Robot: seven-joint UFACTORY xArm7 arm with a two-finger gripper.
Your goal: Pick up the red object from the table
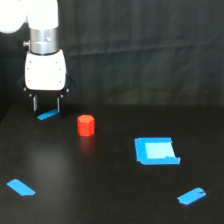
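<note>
Standing upright on the table (115, 200), the red object (86, 125) sits free of everything around it, a stubby faceted cylinder resting on its flat end, which is the pose that gives a pincer two opposing side faces to close on. The gripper (46, 105) hangs above the far part of the surface toward the exterior view's left, pointing straight down, its two thin fingers (34, 103) parted with a clear gap between them and nothing held there. It is near the red object but not over it: the cylinder lies toward the exterior view's right of the fingers and a little closer to the camera, with bare black surface between the two. Just under the fingertips lies a short strip of blue tape (48, 115), one of several blue markers; another strip (21, 187) sits near the front at the exterior view's left, a third (191, 196) at the front right, and a blue square (156, 151) lies to the right of the cylinder, well apart from it. These marks look like position references rather than obstacles, being flat on the surface. Judging from this layout, the pick has not begun: the arm needs to shift sideways until the parted fingers straddle the cylinder, then descend and close. The object being narrower than the opening should leave some margin for alignment.
</note>
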